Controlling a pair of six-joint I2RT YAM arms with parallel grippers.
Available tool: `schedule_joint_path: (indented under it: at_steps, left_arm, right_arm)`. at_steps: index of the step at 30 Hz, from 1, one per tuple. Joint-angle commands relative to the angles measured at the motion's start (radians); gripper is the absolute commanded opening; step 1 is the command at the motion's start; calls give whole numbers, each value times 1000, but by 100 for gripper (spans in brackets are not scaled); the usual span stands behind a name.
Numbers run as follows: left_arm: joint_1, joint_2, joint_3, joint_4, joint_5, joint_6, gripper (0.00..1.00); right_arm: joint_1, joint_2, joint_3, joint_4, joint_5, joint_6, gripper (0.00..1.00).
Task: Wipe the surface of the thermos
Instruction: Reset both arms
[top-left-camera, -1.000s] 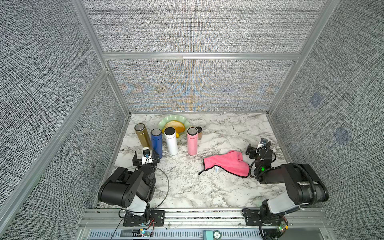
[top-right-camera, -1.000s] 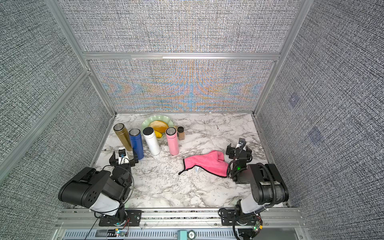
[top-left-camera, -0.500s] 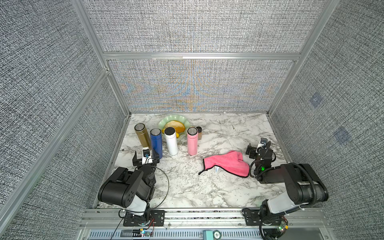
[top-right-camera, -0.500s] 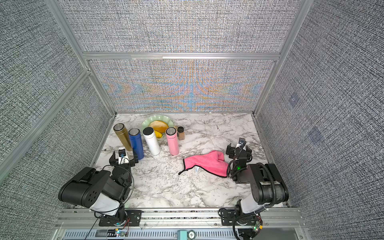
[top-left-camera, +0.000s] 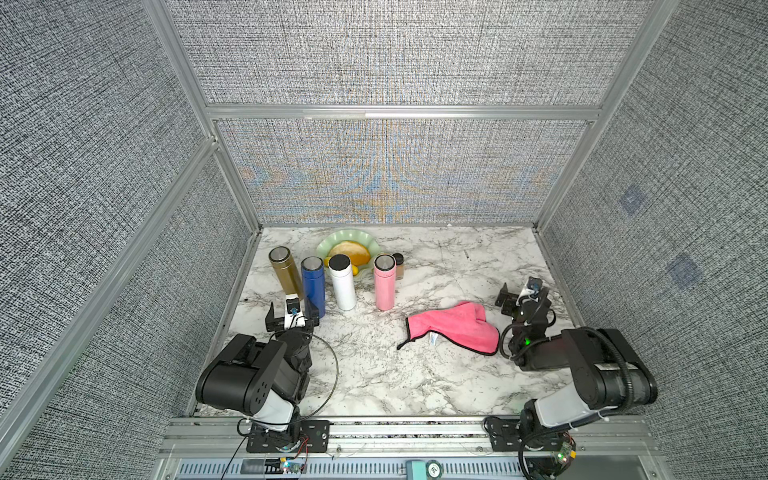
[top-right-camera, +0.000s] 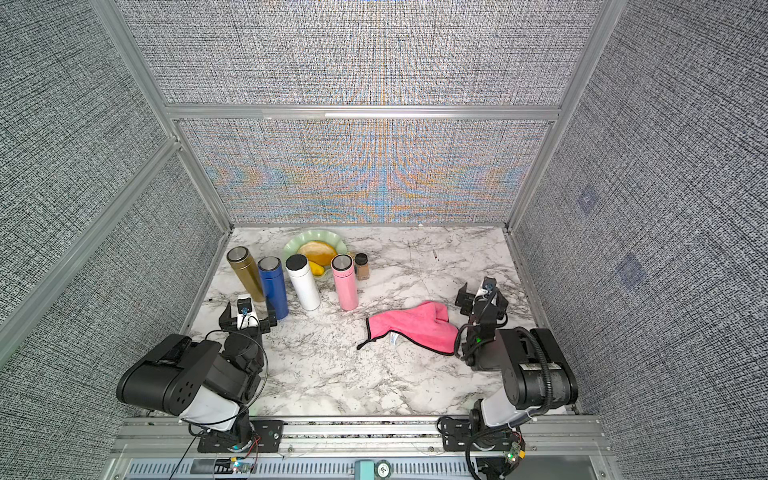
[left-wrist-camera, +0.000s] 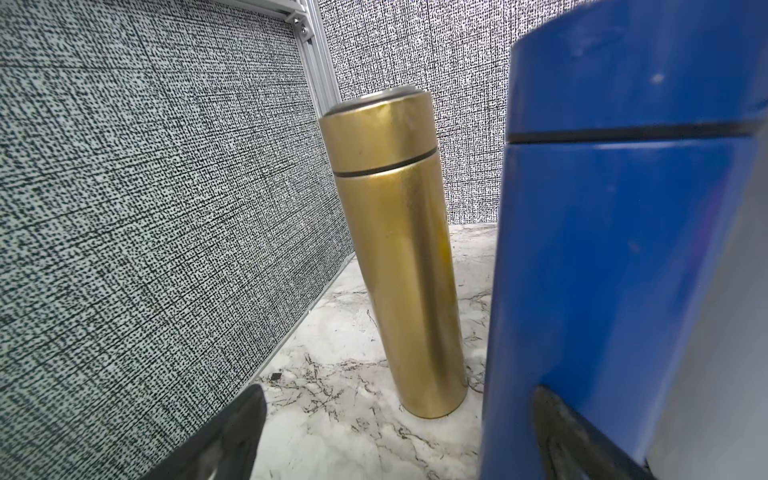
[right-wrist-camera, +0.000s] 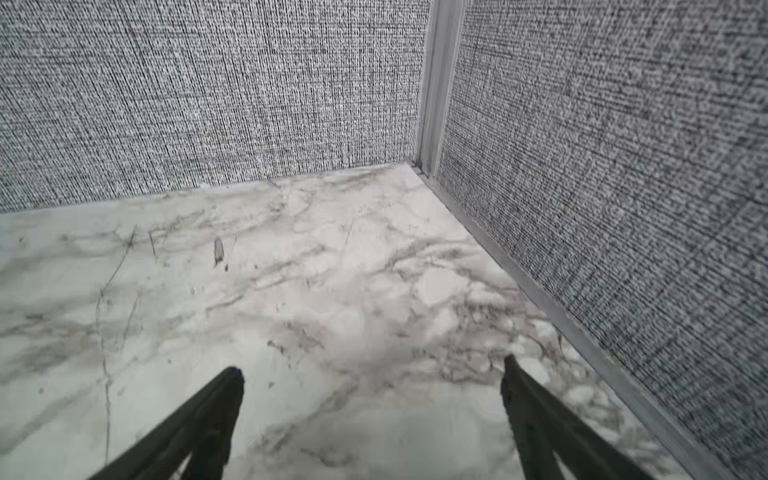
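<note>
Your left gripper (top-left-camera: 293, 316) and right gripper (top-left-camera: 523, 299) both had jaws spread wide, holding nothing, the right beside the limp cloth (top-left-camera: 455, 328). Just beyond the left stood the blue thermos (top-left-camera: 313, 286), upright in its row. It looked rigid and likely slick, best clamped mid-body.

Gold thermos (top-left-camera: 286, 270), blue thermos (top-left-camera: 313, 284), pink cloth (top-left-camera: 455, 327), grey-veined white marble table (top-left-camera: 415, 374).
</note>
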Motion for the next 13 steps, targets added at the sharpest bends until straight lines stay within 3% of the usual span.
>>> schedule_joint_path:
  at_steps: [1, 3, 13]
  left_arm:
    - [-1, 0, -18, 154, 1, -2, 99]
    - [-1, 0, -18, 154, 1, -2, 100]
    - [-1, 0, -18, 154, 2, -2, 100]
  right_arm:
    - [2, 8, -9, -44, -3, 0, 99]
    - [3, 0, 23, -126, -10, 1, 99]
    - [-9, 3, 17, -110, -100, -22, 99]
